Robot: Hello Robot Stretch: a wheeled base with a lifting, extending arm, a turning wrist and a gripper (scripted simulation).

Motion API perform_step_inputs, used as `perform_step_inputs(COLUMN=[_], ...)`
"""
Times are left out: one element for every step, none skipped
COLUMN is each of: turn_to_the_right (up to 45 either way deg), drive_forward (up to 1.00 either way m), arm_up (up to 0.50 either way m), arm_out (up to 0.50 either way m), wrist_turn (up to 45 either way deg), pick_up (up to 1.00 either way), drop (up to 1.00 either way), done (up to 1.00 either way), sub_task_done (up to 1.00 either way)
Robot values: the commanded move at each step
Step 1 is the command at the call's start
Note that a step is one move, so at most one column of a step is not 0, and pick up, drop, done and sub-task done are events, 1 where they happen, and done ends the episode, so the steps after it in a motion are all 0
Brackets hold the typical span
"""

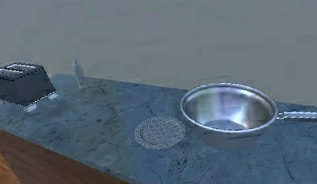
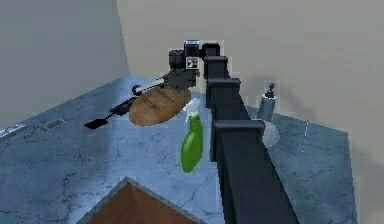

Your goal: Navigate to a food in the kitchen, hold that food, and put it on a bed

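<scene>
Across a mottled blue-grey stone countertop (image 1: 89,119) under a plain pale wall, in the forward view: a boxy black toaster (image 1: 21,83) at the left, a small clear shaker (image 1: 78,74) near it, a flat round mesh disc (image 1: 160,132), and beside that a shiny steel frying pan (image 1: 231,109) with a long handle. In the arm side view, a rounded, brown, crusty bread loaf (image 2: 158,106) right at the gripper (image 2: 150,86), at the end of the dark square arm (image 2: 235,140). Cannot tell whether anything is held. Left of the arm, a slim green spray bottle (image 2: 192,142); on the right, a grey pump bottle (image 2: 268,103).
</scene>
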Motion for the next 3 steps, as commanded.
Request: perform_step_inputs(turn_to_the_right=[0.0, 0.0, 0.0], drive_forward=[0.00, 0.00, 0.00], arm_up=[-0.10, 0.00, 0.10], arm_out=[0.00, 0.00, 0.00], wrist_turn=[0.0, 0.0, 0.0], pick_up=[0.00, 1.00, 0.00], drop=[0.00, 0.00, 0.00], done=[0.00, 0.00, 0.00], sub_task_done=[0.00, 0.00, 0.00])
